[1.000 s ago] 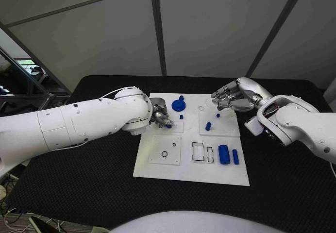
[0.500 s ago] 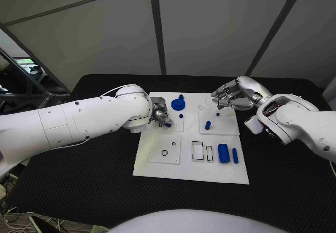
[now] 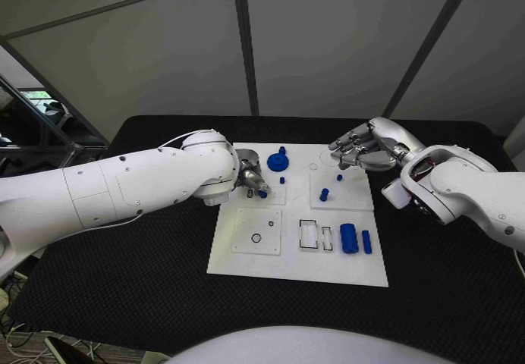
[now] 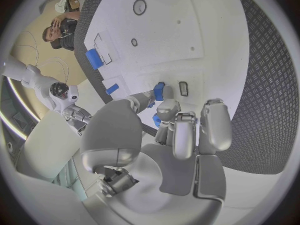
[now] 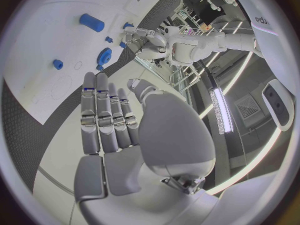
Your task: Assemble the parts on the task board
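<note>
The white task board [image 3: 246, 262] lies mid-table. My left hand [image 3: 250, 180] hovers over its left far square and pinches a small blue part [image 3: 262, 194] between thumb and a finger; in the left wrist view the small blue part [image 4: 159, 91] sits beside a small dark slot [image 4: 183, 88]. My right hand [image 3: 361, 152] hangs over the board's far right corner with fingers apart and nothing in them. On the board are a blue gear [image 3: 279, 161], a short peg [image 3: 282, 180], a taller peg [image 3: 325, 196], a thick cylinder [image 3: 349, 239] and a slim bar [image 3: 366, 243].
A black ring [image 3: 256, 240] and two rectangular slots [image 3: 309, 235] mark the board's near half. Black textured table [image 3: 131, 303] surrounds the board. The right wrist view shows the cylinder [image 5: 92, 22] and gear [image 5: 104, 55] beyond my straight fingers [image 5: 103, 115].
The left hand with its small blue part has shifted only very slightly. The right hand has stayed where it was.
</note>
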